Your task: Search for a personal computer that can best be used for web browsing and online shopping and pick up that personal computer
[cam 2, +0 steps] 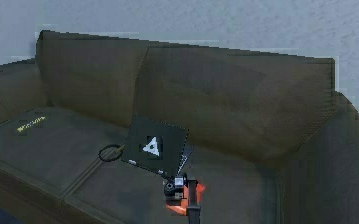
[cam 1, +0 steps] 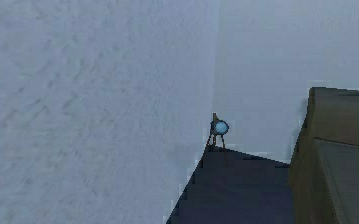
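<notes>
A dark laptop (cam 2: 155, 146) stands opened on the seat of a dark olive sofa (cam 2: 237, 95), with a white triangle mark on its upright panel. Just below the laptop's near right corner, at the arm side view's bottom edge, is my gripper (cam 2: 174, 188), with an orange-red part right behind it. Whether it touches the laptop is unclear. I cannot tell whether the gripper holds anything, since the laptop and the seat cushion lie right at it.
A thin dark ring (cam 2: 109, 153) lies left of the laptop, and a flat dark item with yellow-green print (cam 2: 32, 124) lies on the left cushion. In the forward view, a small blue globe on a tripod (cam 1: 218, 130) stands in the wall corner, with the sofa's end (cam 1: 337, 150) at right.
</notes>
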{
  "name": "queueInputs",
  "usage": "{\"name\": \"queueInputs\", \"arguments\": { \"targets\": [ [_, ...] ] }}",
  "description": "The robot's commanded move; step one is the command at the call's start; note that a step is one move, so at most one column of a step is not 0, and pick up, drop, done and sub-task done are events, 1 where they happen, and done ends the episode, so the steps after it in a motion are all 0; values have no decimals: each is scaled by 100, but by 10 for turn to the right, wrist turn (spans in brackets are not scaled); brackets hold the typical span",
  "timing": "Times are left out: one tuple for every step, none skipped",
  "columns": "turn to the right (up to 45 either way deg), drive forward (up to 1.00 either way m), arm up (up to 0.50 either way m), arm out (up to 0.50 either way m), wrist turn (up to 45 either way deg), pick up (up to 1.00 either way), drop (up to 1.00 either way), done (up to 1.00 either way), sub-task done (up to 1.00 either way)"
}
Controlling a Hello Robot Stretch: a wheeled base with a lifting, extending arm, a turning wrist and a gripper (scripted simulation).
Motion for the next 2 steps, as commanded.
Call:
{"name": "queueInputs", "arguments": {
  "targets": [
    [0, 0, 0, 0, 0, 100, 0, 0, 0],
    [0, 0, 10, 0, 0, 0, 0, 0, 0]
  ]
}}
